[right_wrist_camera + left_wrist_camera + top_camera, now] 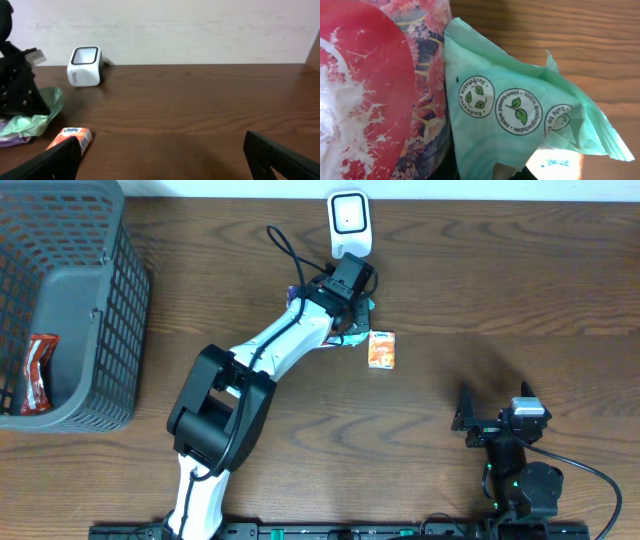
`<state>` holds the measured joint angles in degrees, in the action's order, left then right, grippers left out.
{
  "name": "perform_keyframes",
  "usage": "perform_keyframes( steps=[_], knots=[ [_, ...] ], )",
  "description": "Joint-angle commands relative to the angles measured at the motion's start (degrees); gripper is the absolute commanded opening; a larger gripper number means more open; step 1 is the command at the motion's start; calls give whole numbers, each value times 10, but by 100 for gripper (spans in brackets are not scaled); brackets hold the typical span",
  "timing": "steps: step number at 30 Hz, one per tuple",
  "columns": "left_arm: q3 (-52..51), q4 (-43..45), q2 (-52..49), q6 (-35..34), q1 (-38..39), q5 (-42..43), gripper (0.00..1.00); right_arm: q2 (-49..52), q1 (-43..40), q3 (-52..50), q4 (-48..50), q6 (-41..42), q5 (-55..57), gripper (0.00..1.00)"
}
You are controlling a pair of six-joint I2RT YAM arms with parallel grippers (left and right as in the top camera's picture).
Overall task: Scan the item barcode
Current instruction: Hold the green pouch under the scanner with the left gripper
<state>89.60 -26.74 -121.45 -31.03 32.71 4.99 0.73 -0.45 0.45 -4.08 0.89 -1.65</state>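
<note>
My left gripper [348, 298] reaches to just in front of the white barcode scanner [348, 222] and is shut on a mint-green packet [356, 330]. The left wrist view is filled by this packet [520, 115], crumpled, with round "plant-based" seals, and a floral and red surface [375, 100] lies against its left side. No barcode shows on it. From the right wrist view the packet [35, 117] hangs low over the table, below the scanner [85, 66]. My right gripper [497, 417] stands open and holds nothing at the front right, its fingers [47, 162] far apart.
A small orange tissue pack [381, 349] lies flat on the wood just right of the green packet; its barcode faces the right wrist camera [75, 139]. A grey mesh basket [100, 330] at the far left holds a red snack packet [37, 372].
</note>
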Motion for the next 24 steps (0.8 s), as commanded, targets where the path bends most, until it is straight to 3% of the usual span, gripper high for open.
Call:
perform_keyframes(
  steps=[1, 3, 5, 7, 12, 16, 19, 20, 21, 23, 24],
  knots=[
    [3, -11, 10, 10, -13, -42, 8, -2, 2, -1, -2, 8, 2, 99],
    [3, -12, 10, 10, -13, -40, 12, -2, 2, -1, -2, 8, 2, 99],
    [3, -8, 10, 10, -12, -18, 34, -2, 2, -1, -2, 8, 2, 99],
    [5, 0, 12, 10, -13, 28, 47, -2, 2, -1, -2, 8, 2, 99],
    [25, 5, 35, 10, -16, 73, 57, -2, 2, -1, -2, 8, 2, 99],
    [27, -4, 73, 8, -13, 101, 57, -2, 2, -1, -2, 8, 2, 99],
    [27, -59, 96, -10, -3, 128, 54, -2, 2, -1, -2, 8, 2, 99],
    [27, -83, 96, -22, 2, 128, 51, -2, 2, -1, -2, 8, 2, 99],
    [26, -115, 96, -32, 7, 128, 38, -2, 2, -1, -2, 8, 2, 99],
    [20, -166, 93, -38, 22, 128, 23, -2, 2, -1, -2, 8, 2, 99],
    [14, -179, 90, -37, 30, 127, 22, -2, 2, -1, -2, 8, 2, 99]
  ],
)
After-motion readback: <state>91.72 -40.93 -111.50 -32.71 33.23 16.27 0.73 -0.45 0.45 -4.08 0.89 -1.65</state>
